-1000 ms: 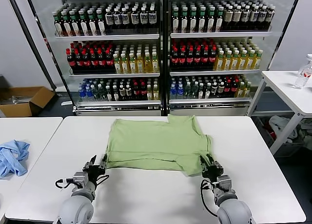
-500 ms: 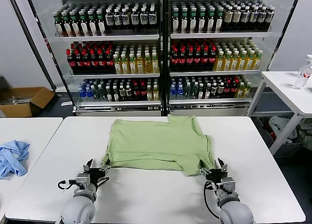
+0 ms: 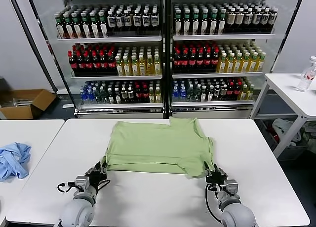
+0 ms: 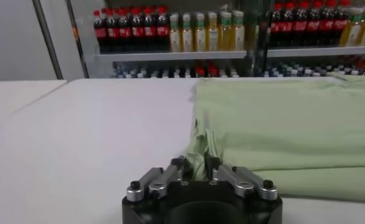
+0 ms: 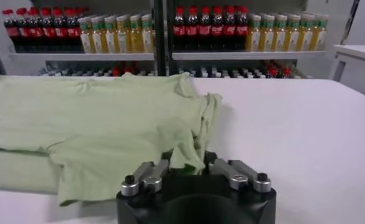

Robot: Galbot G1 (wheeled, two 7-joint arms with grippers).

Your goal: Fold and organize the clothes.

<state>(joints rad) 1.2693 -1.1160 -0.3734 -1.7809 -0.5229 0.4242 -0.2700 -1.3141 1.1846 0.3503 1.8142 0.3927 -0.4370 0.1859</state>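
Note:
The light green shirt (image 3: 158, 145) lies spread on the white table (image 3: 158, 197), plain side up; no checkered print shows. My left gripper (image 3: 102, 167) is closing on the shirt's near left corner, with cloth bunched between its fingers in the left wrist view (image 4: 196, 163). My right gripper (image 3: 211, 171) is closing on the near right corner, where a fold of the shirt (image 5: 109, 122) runs into the jaws in the right wrist view (image 5: 186, 161). Both grippers sit low at the table surface.
A crumpled light blue garment (image 3: 12, 159) lies on the neighbouring table at the left. Glass-door fridges full of bottles (image 3: 163, 49) stand behind the table. Another white table (image 3: 296, 91) with a bottle stands at the right. A cardboard box (image 3: 24, 102) is on the floor at the left.
Both grippers have closed in on the shirt's near corners and are closing on the cloth. The shirt's near edge has bunched slightly at both corners.

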